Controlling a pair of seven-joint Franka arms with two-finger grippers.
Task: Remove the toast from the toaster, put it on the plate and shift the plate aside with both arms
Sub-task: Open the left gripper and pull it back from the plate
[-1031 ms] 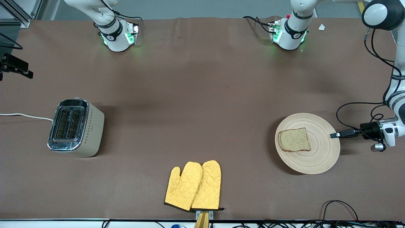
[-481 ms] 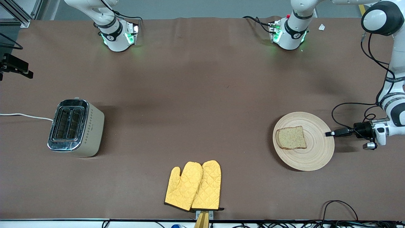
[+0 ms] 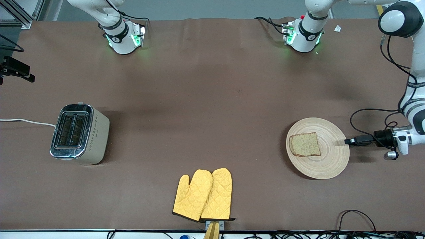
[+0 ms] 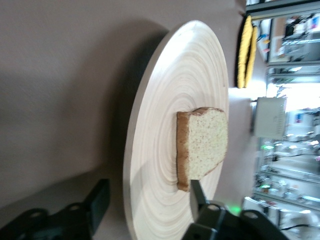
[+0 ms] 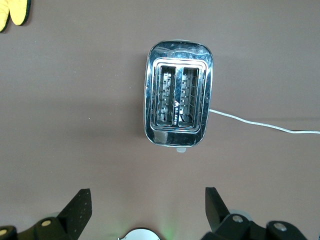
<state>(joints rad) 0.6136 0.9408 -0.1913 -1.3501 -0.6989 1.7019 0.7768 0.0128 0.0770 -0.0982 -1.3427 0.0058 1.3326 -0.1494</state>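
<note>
The left gripper (image 3: pixel 347 141) reaches in low and sideways at the left arm's end of the table, its two black fingers (image 4: pixel 98 202) spread apart with the edge of the plate (image 3: pixel 328 162) passing between them; one finger is under the rim and the other above the plate's surface, and neither visibly presses on the wood. The plate is round, flat, pale beige wood with fine concentric ring grooves. On it, toward the right arm's end of the plate, lies the toast (image 3: pixel 304 144), a squarish slice of light-brown speckled bread with a darker crust. The right gripper (image 5: pixel 145 205) hangs high over the toaster (image 3: pixel 79 133), fingers wide apart and holding nothing; this arm waits. The toaster is cream-sided with a shiny chrome top and two empty slots, standing toward the right arm's end of the table, with a white cord (image 3: pixel 26 121) trailing from it. A small line of dark lettering on its side is too small to read. A pair of yellow quilted oven mitts (image 3: pixel 203 195) lies at the table edge nearest the front camera. The table (image 3: pixel 206 99) is covered in plain brown cloth. The two arm bases (image 3: pixel 124 38) glow green. Black cables (image 3: pixel 357 215) loop near the front edge.
</note>
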